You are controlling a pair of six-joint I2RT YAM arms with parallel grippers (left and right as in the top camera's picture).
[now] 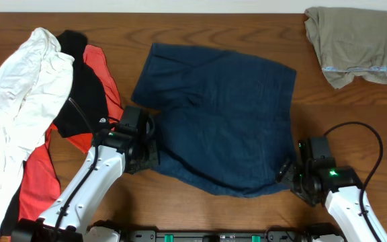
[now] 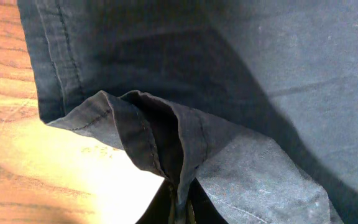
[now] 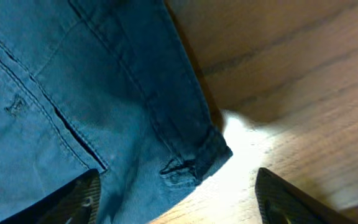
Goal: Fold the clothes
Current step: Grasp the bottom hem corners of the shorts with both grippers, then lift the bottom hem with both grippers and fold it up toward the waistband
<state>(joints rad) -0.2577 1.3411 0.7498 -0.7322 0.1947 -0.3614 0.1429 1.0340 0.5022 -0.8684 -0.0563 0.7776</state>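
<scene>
The dark navy shorts (image 1: 224, 117) lie spread across the middle of the table. My left gripper (image 1: 148, 138) is at their left edge, shut on a pinched fold of the navy hem (image 2: 166, 149). My right gripper (image 1: 289, 171) is open at the shorts' lower right corner; its fingers (image 3: 176, 199) straddle the waistband corner with a belt loop (image 3: 179, 168). A pile of white (image 1: 19, 101), black (image 1: 79, 87) and coral-red (image 1: 99, 67) clothes lies at the left.
An olive-khaki garment with a pale hem (image 1: 351, 44) lies at the back right corner. Bare wooden table (image 1: 207, 208) shows along the front and between the piles. A black cable (image 1: 365, 131) loops by the right arm.
</scene>
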